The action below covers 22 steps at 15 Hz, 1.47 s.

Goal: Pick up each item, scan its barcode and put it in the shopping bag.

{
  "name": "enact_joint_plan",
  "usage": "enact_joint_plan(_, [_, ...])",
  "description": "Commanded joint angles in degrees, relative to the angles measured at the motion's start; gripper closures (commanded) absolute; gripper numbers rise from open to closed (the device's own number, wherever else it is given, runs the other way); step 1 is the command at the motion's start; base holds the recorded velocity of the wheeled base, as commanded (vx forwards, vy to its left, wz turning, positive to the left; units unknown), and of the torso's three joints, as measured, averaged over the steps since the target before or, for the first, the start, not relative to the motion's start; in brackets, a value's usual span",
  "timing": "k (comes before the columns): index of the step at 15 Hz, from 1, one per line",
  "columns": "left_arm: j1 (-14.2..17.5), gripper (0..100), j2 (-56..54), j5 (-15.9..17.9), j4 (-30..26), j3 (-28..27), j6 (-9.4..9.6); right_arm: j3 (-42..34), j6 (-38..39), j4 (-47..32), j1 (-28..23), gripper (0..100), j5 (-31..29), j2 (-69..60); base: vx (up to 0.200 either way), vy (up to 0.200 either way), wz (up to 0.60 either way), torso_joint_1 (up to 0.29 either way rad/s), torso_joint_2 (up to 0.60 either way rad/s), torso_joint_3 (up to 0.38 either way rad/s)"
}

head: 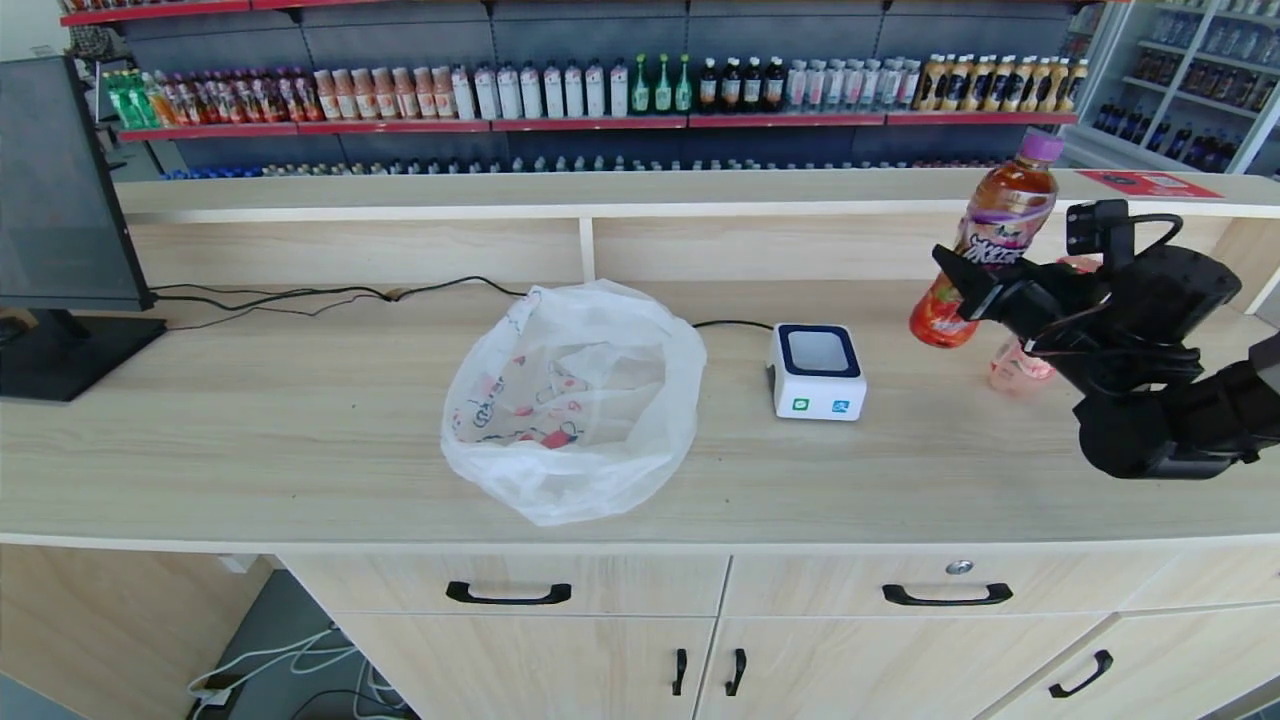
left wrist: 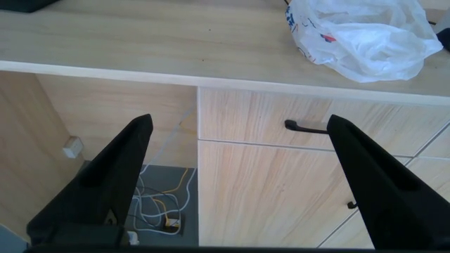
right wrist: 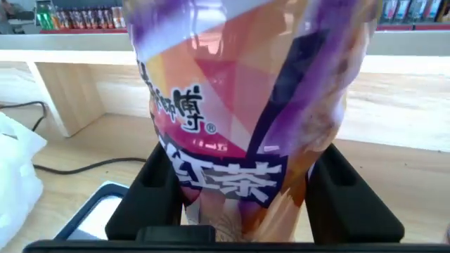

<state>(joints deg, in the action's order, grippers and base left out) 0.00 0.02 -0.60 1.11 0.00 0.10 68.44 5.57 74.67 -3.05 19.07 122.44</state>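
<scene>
My right gripper (head: pixel 985 285) is shut on an orange drink bottle (head: pixel 990 240) with a purple cap, held tilted above the counter's right side. In the right wrist view the bottle (right wrist: pixel 246 119) sits between the two fingers (right wrist: pixel 151 190). A white barcode scanner (head: pixel 817 370) stands on the counter, left of the bottle. The white plastic shopping bag (head: pixel 570 400) lies open at the counter's middle, and its edge (left wrist: pixel 358 35) also appears in the left wrist view. My left gripper (left wrist: pixel 235 176) hangs open below the counter front, facing the drawers.
A second pinkish bottle (head: pixel 1020 365) stands on the counter behind the right arm. A monitor (head: pixel 60 200) stands at the far left with cables (head: pixel 300 295) running along the back. A raised ledge (head: pixel 640 195) borders the counter's far side. Drawers (head: pixel 510 585) lie below.
</scene>
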Motion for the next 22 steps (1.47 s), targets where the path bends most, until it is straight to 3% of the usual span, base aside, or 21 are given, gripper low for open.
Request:
enact_joint_plan(1, [0.0, 0, 0.0, 0.0, 0.0, 0.0, -0.01, -5.2, 0.1, 0.0, 1.6, 100, 0.2, -11.3, 0.000, 0.000, 0.00, 0.000, 0.00, 0.000])
enact_joint_plan(6, [0.0, 0, 0.0, 0.0, 0.0, 0.0, 0.08, -29.2, 6.6, 0.0, 7.5, 100, 6.2, -38.2, 0.000, 0.000, 0.00, 0.000, 0.00, 0.000])
enact_joint_plan(8, [0.0, 0, 0.0, 0.0, 0.0, 0.0, 0.08, -36.5, 11.7, 0.0, 12.5, 100, 6.2, -45.0, 0.000, 0.000, 0.00, 0.000, 0.00, 0.000])
enact_joint_plan(11, [0.0, 0, 0.0, 0.0, 0.0, 0.0, 0.08, -47.3, 13.4, -0.2, 15.5, 100, 6.5, -51.3, 0.000, 0.000, 0.00, 0.000, 0.00, 0.000])
enact_joint_plan(12, [0.0, 0, 0.0, 0.0, 0.0, 0.0, 0.08, -50.8, 16.1, -0.4, 19.6, 100, 6.4, -53.4, 0.000, 0.000, 0.00, 0.000, 0.00, 0.000])
enact_joint_plan(17, [0.0, 0, 0.0, 0.0, 0.0, 0.0, 0.08, -52.1, 27.8, -0.1, 27.4, 100, 6.5, -51.9, 0.000, 0.000, 0.00, 0.000, 0.00, 0.000])
enact_joint_plan(19, [0.0, 0, 0.0, 0.0, 0.0, 0.0, 0.25, -50.9, 33.5, 0.1, 29.5, 100, 9.1, -49.3, 0.000, 0.000, 0.00, 0.000, 0.00, 0.000])
enact_joint_plan(20, [0.0, 0, 0.0, 0.0, 0.0, 0.0, 2.01, -49.7, 37.2, 0.8, 29.5, 100, 12.2, -46.3, 0.000, 0.000, 0.00, 0.000, 0.00, 0.000])
enact_joint_plan(22, [0.0, 0, 0.0, 0.0, 0.0, 0.0, 3.07, -48.0, 40.8, 5.8, 29.5, 100, 15.5, -39.9, 0.000, 0.000, 0.00, 0.000, 0.00, 0.000])
